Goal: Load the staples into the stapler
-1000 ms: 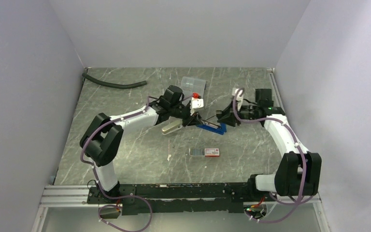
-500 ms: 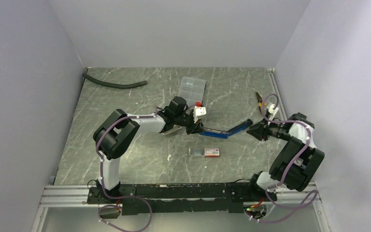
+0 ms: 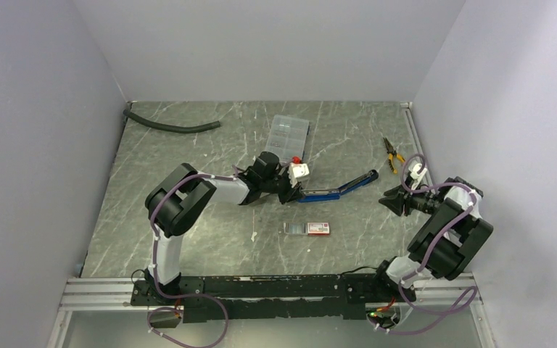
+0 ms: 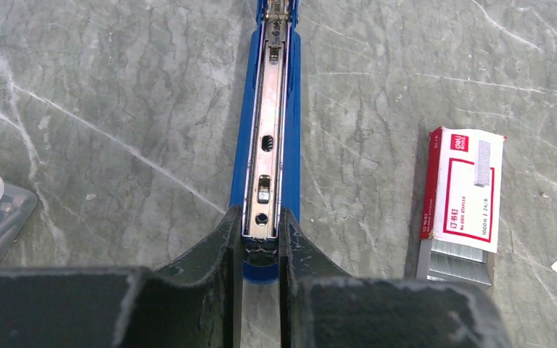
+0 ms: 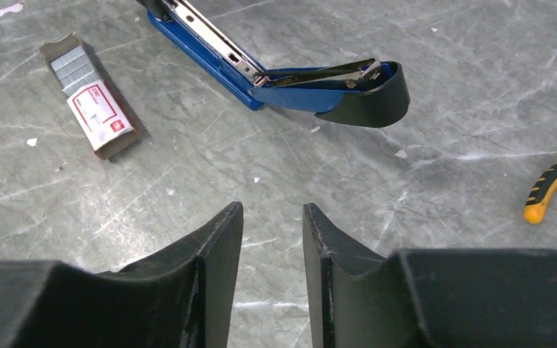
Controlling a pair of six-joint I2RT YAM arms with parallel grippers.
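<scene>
**Stapler pinned open, staples waiting alongside**

The left tool [image 4: 260, 226] is clenched on the near end of the stapler [image 4: 270, 130], one finger on each side of the bare metal channel, which runs straight ahead of it. The lid is swung open beyond the channel's far end. The right tool [image 5: 272, 217] is released, its fingers slightly parted with nothing between them (the stapler lies ahead of it). The staples [image 4: 455, 261] poke out of their white box [image 4: 464, 188] on the desk, just right of the left tool. The step in hand looks like opening the stapler. After that, the right tool should pinch one strip by its sides and keep it level, legs down. Meanwhile the left should hold the channel steady.
</scene>
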